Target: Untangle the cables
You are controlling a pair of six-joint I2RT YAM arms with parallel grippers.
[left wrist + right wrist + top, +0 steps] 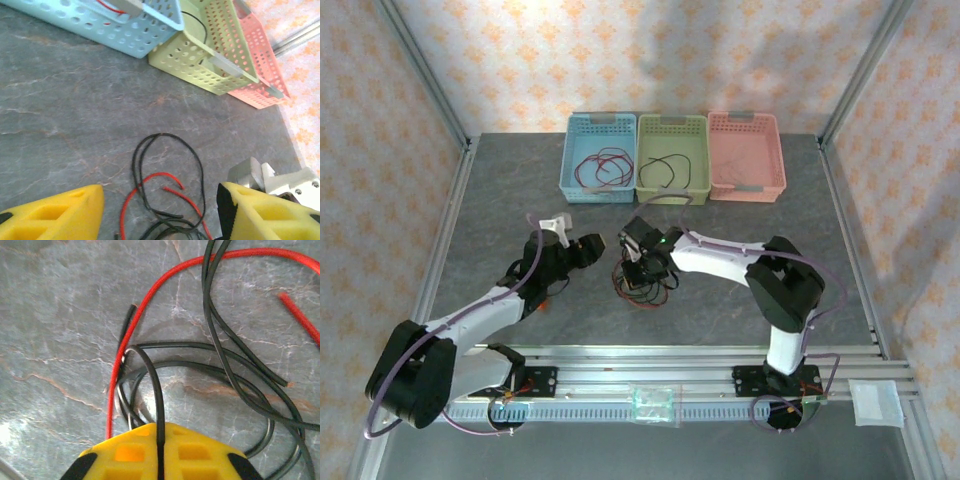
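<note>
My right gripper (159,460) is squeezing shut on a black cable (158,400). In the right wrist view, the black cable is coming up from between my two yellow fingers (125,455) at the bottom middle of the frame. Then it is bending over to the left. A red cable (111,402) is lying just beside it, running from the lower left up to the top right. More black loops are crossing each other on the right side of that frame.

My left gripper (160,220) is standing partly open and is holding nothing. Its yellow fingers (55,215) are sitting in the two bottom corners of the left wrist view. The cables (167,227) are lying on the grey counter (60,100) between them, at the bottom middle.

In the top view, the cables (645,288) are lying in a small tangled pile in the middle of the frame. My two grippers are facing each other just above the pile.

Three baskets are sitting side by side at the top middle. The blue basket (600,118) is on the left, the green basket (672,120) is in the middle and the pink basket (745,118) is on the right. A red coil (603,168) is lying in the blue basket. A thin black coil (660,172) is lying in the green basket.
</note>
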